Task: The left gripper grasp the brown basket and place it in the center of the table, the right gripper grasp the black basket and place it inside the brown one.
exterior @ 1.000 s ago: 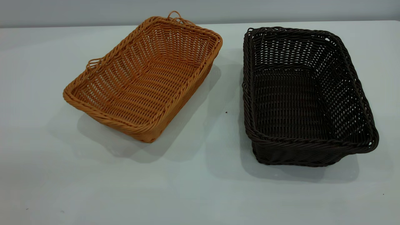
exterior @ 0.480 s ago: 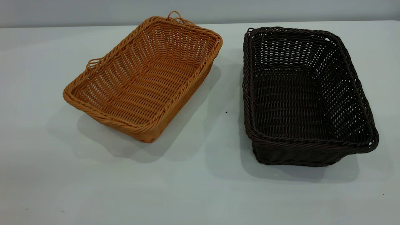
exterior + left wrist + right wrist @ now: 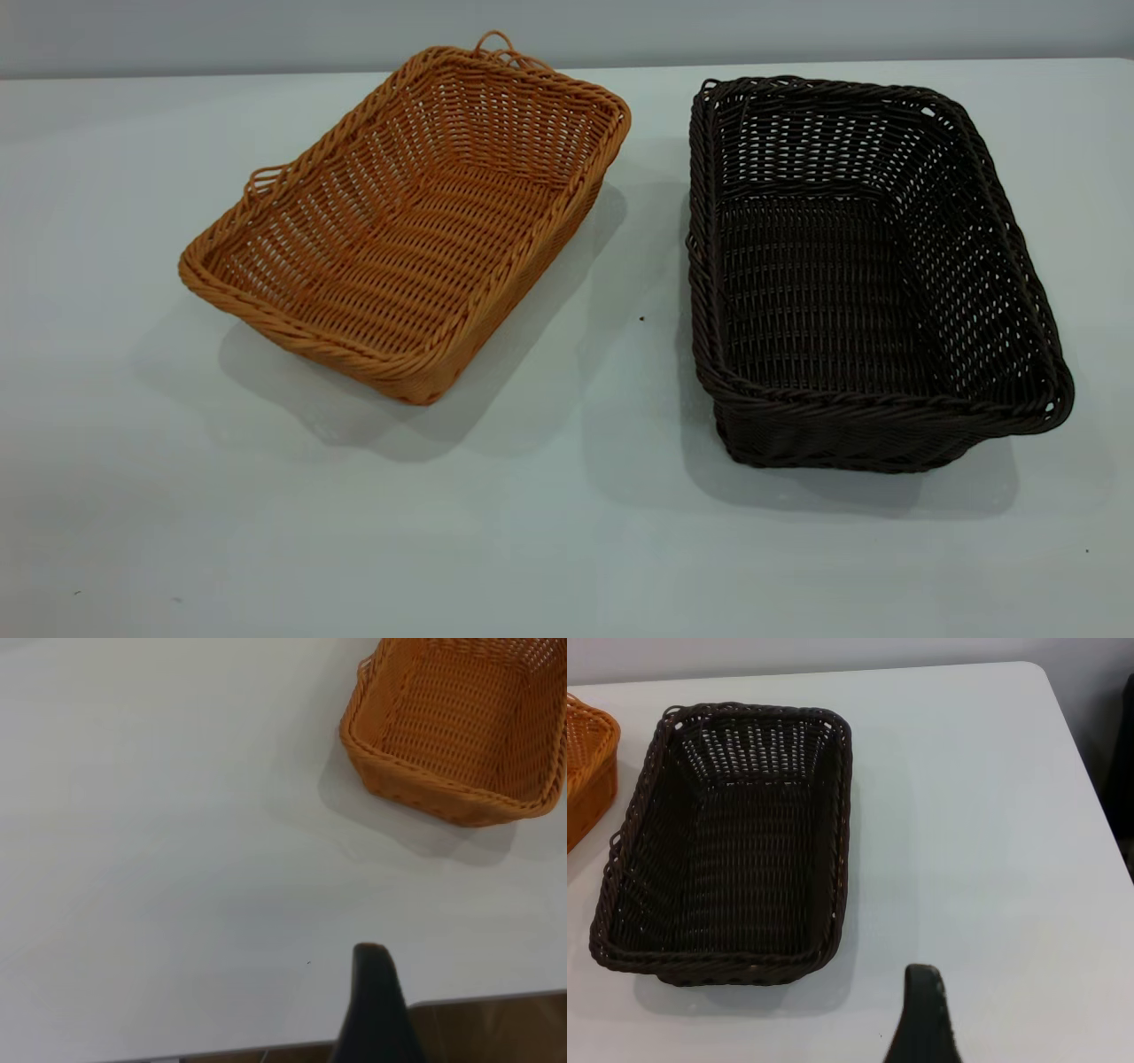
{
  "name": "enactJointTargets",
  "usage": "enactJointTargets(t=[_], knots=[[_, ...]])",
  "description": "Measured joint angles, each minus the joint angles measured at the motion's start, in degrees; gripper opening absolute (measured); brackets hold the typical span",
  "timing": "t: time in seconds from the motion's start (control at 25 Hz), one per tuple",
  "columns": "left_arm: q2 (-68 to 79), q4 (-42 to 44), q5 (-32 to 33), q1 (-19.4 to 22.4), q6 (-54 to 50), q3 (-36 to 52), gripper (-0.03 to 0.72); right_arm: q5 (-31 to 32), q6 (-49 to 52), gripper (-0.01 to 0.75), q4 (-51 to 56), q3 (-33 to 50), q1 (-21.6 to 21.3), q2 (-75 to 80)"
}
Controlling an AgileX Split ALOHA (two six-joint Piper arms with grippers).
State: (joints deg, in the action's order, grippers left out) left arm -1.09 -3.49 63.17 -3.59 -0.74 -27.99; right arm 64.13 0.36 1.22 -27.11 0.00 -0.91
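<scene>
Two baskets, one of each colour, sat on the white bench (image 3: 567, 549), both empty and upright. The brown basket (image 3: 407, 221) occupied the upper left of the exterior frame, turned at an angle, with small loose loops at its far rim. The black basket (image 3: 859, 275), the deeper of the two, stood at the right of that frame, close beside the brown one but not touching it, a strip of bare bench between them.

Neither arm appeared in the exterior frame. In the left wrist view, one dark finger of the left tool (image 3: 376, 1010) showed at the bottom edge, well apart from the brown basket (image 3: 456, 735) in the upper right corner. In the right wrist view, one dark finger of the right tool (image 3: 921, 1019) showed at the bottom edge, near the black basket (image 3: 731, 842) but clear of its rim. With only a single finger visible on each tool, whether either was apart or together could not be told.
</scene>
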Motion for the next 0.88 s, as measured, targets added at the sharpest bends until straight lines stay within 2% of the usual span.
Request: enactJointTargets(t=[0.2,0.4,0.6,0.72,0.88], knots=[[0.0,0.33,0.0,0.0,-0.35,0.0,0.467,-0.06,-0.36,0.466,0.0,0.0,0.0,0.34],[4.31,2.67,-1.45,0.01,-7.46,-0.42,0.467,-3.05,-1.65,0.472,1.64,-0.67,0.0,8.03],[20.34,1.13,-13.71,0.11,-6.51,-1.36,0.475,-13.56,-5.86,0.526,5.78,-1.01,0.0,21.43],[31.15,-0.56,-21.05,0.11,0.26,-3.32,0.508,-16.44,-6.77,0.57,8.76,-1.01,0.0,31.14],[44.23,-2.94,-28.6,0.11,10.04,-6.25,0.577,-21.65,-11.56,0.584,18.38,-1.01,0.0,42.89]])
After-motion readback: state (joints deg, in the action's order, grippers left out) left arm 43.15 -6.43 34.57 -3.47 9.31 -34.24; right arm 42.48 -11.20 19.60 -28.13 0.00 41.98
